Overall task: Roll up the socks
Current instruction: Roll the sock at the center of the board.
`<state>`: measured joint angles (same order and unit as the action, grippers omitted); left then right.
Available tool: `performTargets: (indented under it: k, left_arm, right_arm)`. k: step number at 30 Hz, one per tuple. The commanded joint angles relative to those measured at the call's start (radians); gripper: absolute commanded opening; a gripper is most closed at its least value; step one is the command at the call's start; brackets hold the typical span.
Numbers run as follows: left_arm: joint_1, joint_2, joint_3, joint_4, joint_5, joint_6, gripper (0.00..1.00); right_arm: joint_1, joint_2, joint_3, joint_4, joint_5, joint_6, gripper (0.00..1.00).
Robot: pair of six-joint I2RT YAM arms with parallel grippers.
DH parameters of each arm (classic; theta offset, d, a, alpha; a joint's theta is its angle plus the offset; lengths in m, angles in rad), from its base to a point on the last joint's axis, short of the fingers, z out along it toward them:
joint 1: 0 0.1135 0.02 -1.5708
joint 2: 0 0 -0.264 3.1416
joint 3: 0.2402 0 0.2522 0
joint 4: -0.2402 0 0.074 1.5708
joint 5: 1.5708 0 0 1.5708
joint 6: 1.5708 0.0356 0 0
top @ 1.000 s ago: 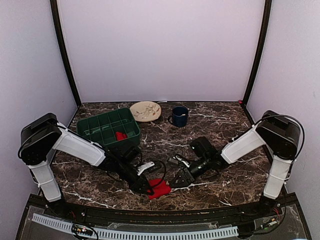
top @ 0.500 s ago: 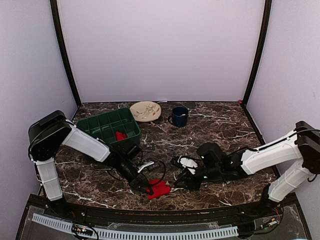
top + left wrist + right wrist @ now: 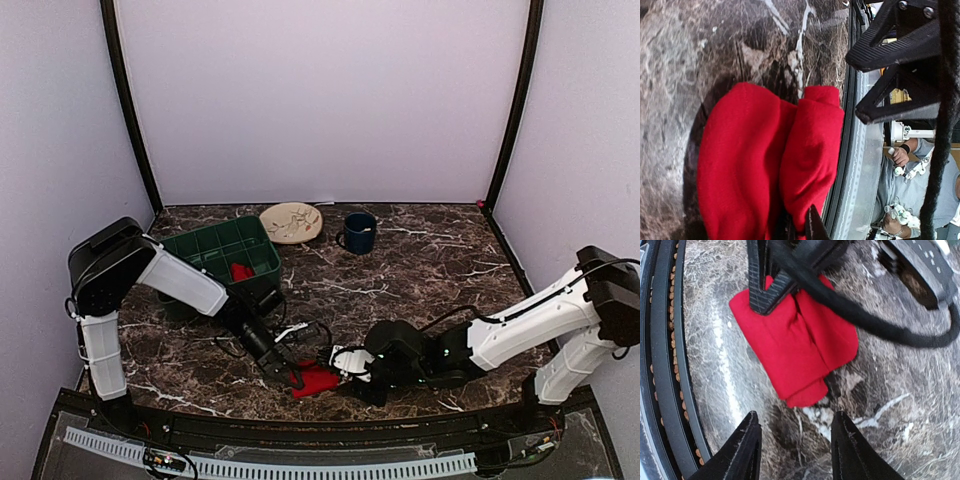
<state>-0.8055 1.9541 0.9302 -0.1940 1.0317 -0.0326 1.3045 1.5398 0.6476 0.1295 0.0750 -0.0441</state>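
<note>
The red sock (image 3: 316, 379) lies folded on the marble table near the front edge. It fills the left wrist view (image 3: 765, 165) and shows in the right wrist view (image 3: 795, 345). My left gripper (image 3: 291, 374) is shut on the sock's left edge; its fingertips (image 3: 812, 227) pinch a fold. My right gripper (image 3: 348, 376) is open and empty, low over the table just right of the sock, its fingers (image 3: 747, 442) spread before the sock's end. A second red sock (image 3: 241, 271) lies in the green bin (image 3: 200, 245).
A blue mug (image 3: 359, 232) and a beige plate (image 3: 291, 222) stand at the back. The green bin is at the back left. The table's front rail (image 3: 300, 435) runs just below the sock.
My right arm has swung down and left across the table, its gripper now close to the sock's right side. My left gripper stays on the sock, shifted slightly.
</note>
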Motion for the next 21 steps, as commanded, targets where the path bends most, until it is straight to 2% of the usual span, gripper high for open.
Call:
performTargets:
  k: [1, 11, 21]
  left_arm:
    - [0.008, 0.018, 0.016, -0.092, 0.009, 0.051, 0.00]
    - [0.014, 0.031, 0.027, -0.124, 0.028, 0.084, 0.00]
    - [0.017, 0.043, 0.038, -0.176, 0.050, 0.131, 0.00]
  right_arm:
    - [0.039, 0.034, 0.066, -0.009, 0.084, -0.068, 0.47]
    - [0.068, 0.125, 0.146, -0.053, 0.067, -0.121, 0.50]
    - [0.070, 0.184, 0.197, -0.052, 0.065, -0.159, 0.50]
